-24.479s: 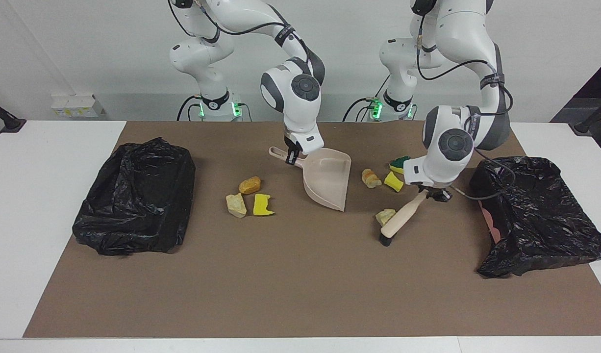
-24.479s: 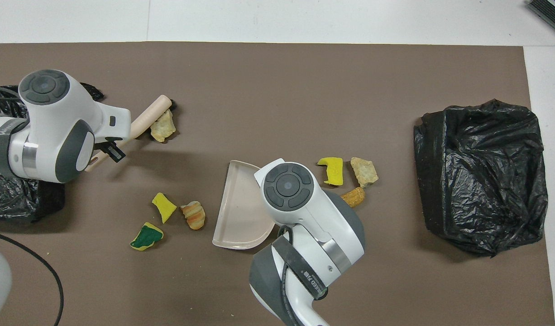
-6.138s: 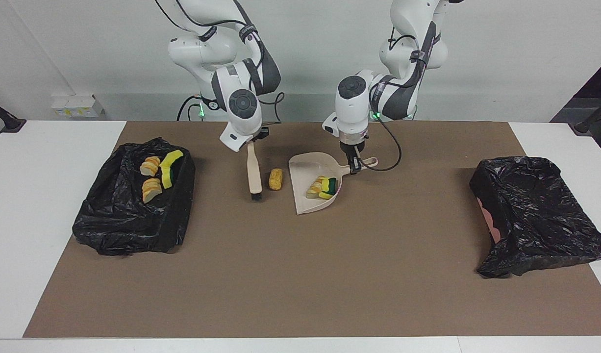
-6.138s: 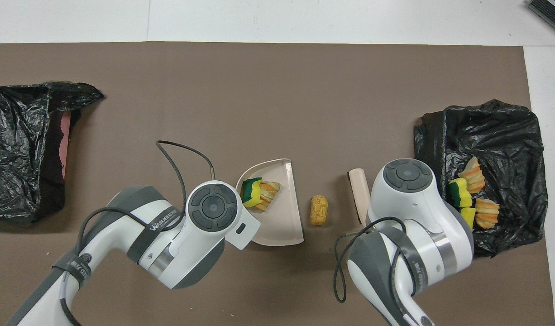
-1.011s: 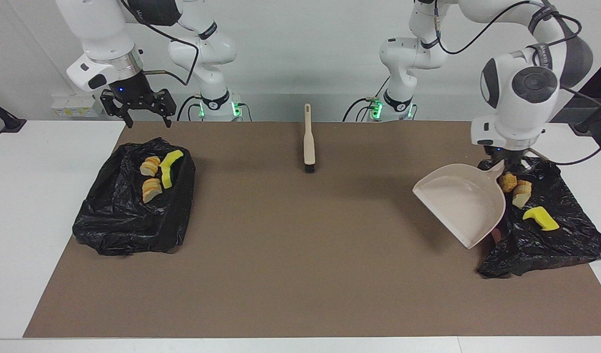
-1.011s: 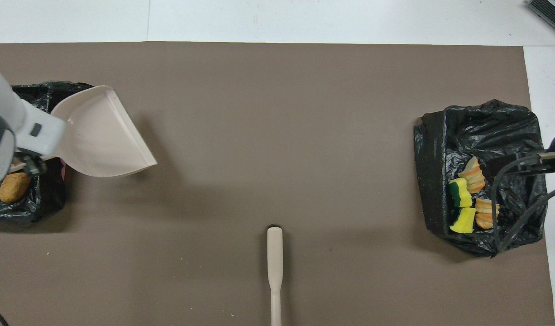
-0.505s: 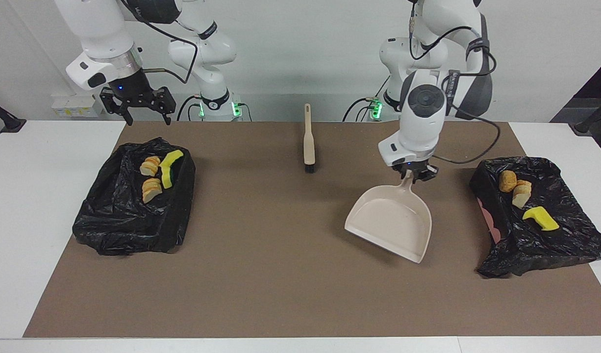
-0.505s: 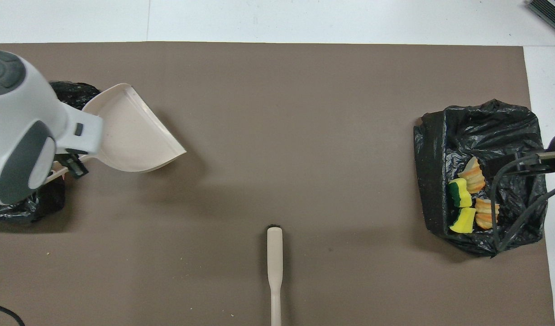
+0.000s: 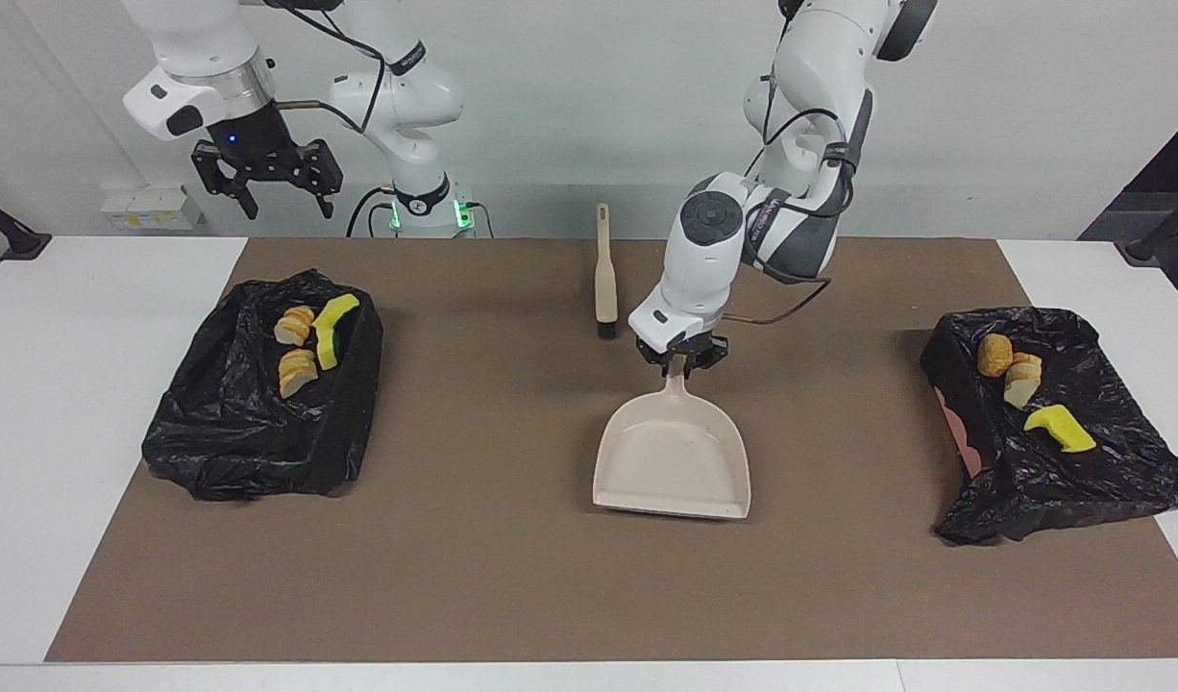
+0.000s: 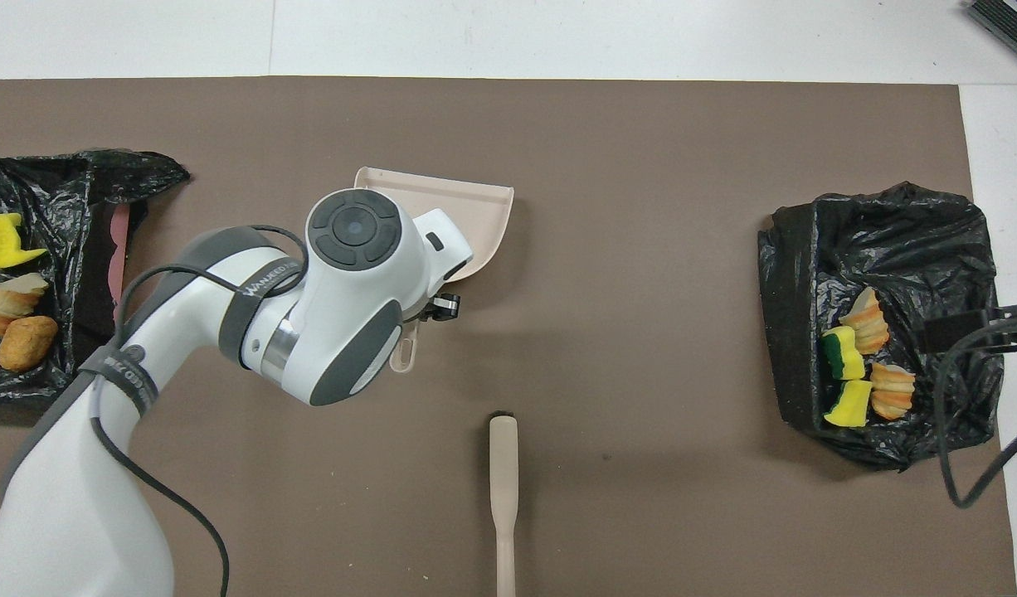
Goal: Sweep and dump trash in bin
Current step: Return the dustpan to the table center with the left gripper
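With every scrap binned, the sweeping looks finished.
The trash (image 9: 1021, 380) lies in the two black bags (image 9: 262, 384) at the surface's end edges. The left gripper (image 9: 682, 358), fingers clamped on the empty dustpan (image 9: 674, 457), sits mid-surface and likely needs only to release it; the right gripper (image 9: 267, 178), fingers apart, waits above the bag at its own end. The brush (image 9: 603, 274) lies by the robots' edge.

Bright even overhead light; soft shadows; sharp focus; no glare.
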{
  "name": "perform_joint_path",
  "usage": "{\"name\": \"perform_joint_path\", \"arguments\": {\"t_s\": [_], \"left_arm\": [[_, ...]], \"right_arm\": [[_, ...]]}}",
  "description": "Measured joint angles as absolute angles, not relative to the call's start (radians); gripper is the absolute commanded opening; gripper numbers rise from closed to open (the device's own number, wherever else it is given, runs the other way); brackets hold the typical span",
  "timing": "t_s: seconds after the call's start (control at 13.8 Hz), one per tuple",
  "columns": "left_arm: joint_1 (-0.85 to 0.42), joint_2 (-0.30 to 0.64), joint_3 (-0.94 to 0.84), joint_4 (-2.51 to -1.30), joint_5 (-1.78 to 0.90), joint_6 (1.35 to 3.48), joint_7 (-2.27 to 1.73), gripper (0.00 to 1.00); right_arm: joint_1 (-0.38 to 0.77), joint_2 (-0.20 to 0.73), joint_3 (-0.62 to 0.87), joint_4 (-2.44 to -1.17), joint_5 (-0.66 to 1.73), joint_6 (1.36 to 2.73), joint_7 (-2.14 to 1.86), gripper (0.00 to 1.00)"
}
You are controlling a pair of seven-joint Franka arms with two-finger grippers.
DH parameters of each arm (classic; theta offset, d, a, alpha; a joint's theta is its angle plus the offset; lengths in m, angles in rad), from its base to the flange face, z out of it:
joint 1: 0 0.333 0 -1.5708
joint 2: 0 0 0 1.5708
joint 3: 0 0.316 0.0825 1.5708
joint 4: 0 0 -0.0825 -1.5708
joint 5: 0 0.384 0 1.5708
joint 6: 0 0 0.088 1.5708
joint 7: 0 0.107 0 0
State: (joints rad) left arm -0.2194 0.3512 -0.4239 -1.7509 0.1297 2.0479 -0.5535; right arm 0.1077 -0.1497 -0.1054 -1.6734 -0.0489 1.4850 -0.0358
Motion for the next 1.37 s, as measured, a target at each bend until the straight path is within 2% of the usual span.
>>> {"name": "perform_joint_path", "arguments": {"t_s": [0.14,0.36,0.43,0.65,0.79,0.87,1.08,1.37], "left_arm": [[-0.245,0.38,-0.426,-1.707,0.13,2.049,-0.609,0.0],[-0.305,0.475,-0.427,-1.596,0.131,2.049,-0.719,0.0],[-0.31,0.497,-0.427,-1.571,0.131,2.049,-0.727,0.03],[-0.31,0.516,-0.424,-1.55,0.131,2.048,-0.728,0.37],[-0.311,0.516,-0.427,-1.551,0.131,2.044,-0.728,0.5],[-0.313,0.516,-0.428,-1.551,0.131,2.04,-0.728,0.67],[-0.315,0.516,-0.426,-1.551,0.132,2.023,-0.728,1.0],[-0.314,0.47,-0.385,-1.549,0.135,1.948,-0.716,1.0]], "right_arm": [[0.108,-0.15,-0.105,-1.674,-0.049,1.485,-0.036,1.0],[0.108,-0.15,-0.106,-1.674,-0.049,1.485,-0.036,1.0],[0.108,-0.15,-0.106,-1.674,-0.049,1.485,-0.036,1.0],[0.108,-0.15,-0.106,-1.674,-0.049,1.485,-0.036,1.0],[0.108,-0.15,-0.106,-1.674,-0.049,1.485,-0.036,1.0],[0.108,-0.15,-0.106,-1.674,-0.049,1.485,-0.036,1.0],[0.108,-0.15,-0.106,-1.674,-0.049,1.485,-0.036,1.0],[0.108,-0.15,-0.106,-1.674,-0.049,1.485,-0.036,1.0]]}}
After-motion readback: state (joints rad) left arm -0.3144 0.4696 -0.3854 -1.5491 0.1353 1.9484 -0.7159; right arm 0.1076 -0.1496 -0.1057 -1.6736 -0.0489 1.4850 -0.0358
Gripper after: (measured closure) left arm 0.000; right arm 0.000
